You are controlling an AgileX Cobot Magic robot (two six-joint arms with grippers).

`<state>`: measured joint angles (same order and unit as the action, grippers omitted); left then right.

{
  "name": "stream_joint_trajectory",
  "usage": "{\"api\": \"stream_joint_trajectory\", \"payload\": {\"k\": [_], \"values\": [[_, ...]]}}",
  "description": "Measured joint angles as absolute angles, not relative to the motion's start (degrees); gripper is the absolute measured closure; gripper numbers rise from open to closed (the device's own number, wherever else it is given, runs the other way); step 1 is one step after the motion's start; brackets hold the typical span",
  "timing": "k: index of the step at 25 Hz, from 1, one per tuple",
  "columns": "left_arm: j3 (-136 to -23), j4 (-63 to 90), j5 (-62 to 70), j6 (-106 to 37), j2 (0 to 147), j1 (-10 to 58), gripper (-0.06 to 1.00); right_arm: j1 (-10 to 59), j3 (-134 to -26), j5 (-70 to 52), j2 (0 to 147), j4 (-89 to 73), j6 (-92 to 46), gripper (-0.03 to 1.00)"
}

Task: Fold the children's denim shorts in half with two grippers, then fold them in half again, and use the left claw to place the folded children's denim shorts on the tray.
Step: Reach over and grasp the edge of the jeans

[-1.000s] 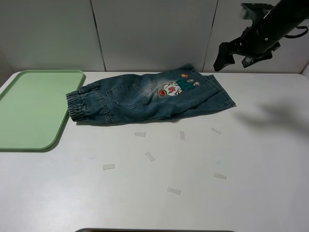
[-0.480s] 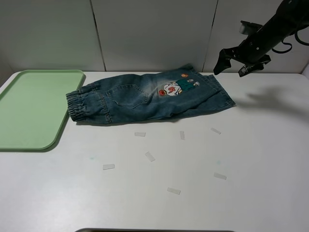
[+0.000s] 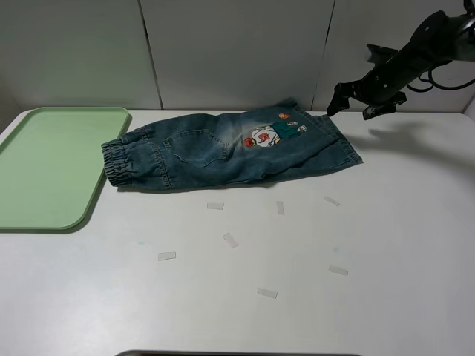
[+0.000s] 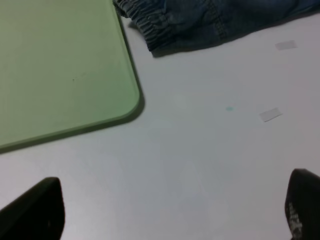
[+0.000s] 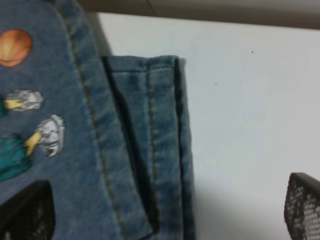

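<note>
The children's denim shorts (image 3: pixel 230 152) lie flat across the back of the white table, elastic waistband toward the tray, cartoon patch (image 3: pixel 269 135) facing up. The pale green tray (image 3: pixel 52 163) sits at the left edge, and its corner shows in the left wrist view (image 4: pixel 60 70) beside the waistband (image 4: pixel 160 30). My right gripper (image 3: pixel 355 102) hangs open just above the shorts' far right leg hem (image 5: pixel 150 145), nothing between its fingers (image 5: pixel 302 207). My left gripper (image 4: pixel 172 212) is out of the exterior view; its wrist view shows it open over bare table near the tray's corner.
Several small white tape strips (image 3: pixel 231 239) are scattered on the table in front of the shorts. A panelled white wall (image 3: pixel 237 52) closes off the back. The right arm (image 3: pixel 430 41) reaches in from the upper right.
My right gripper has come down and shifted toward the shorts' far right hem. The shorts and tray have not moved.
</note>
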<state>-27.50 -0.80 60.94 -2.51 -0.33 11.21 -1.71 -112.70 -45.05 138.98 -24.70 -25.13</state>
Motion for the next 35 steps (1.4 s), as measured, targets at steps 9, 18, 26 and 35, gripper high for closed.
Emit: {"api": "stream_joint_trajectory", "payload": {"k": [9,18,26,35], "values": [[-27.50,-0.80,60.94,-2.51,-0.33,11.21,0.07,-1.71,-113.63,-46.18,142.53,-25.37,-25.13,0.27],[-27.50,-0.80,60.89,-2.51,-0.33,11.21,0.07,-0.89,-113.81,-47.71,142.66,-26.01,-25.23,0.27],[-27.50,-0.80,60.89,-2.51,-0.33,11.21,0.07,2.24,-114.32,-49.46,143.49,-28.01,-25.51,0.27],[-27.50,-0.80,60.89,-2.51,-0.33,11.21,0.07,5.18,-114.80,-51.66,144.54,-28.96,-25.47,0.55]]}}
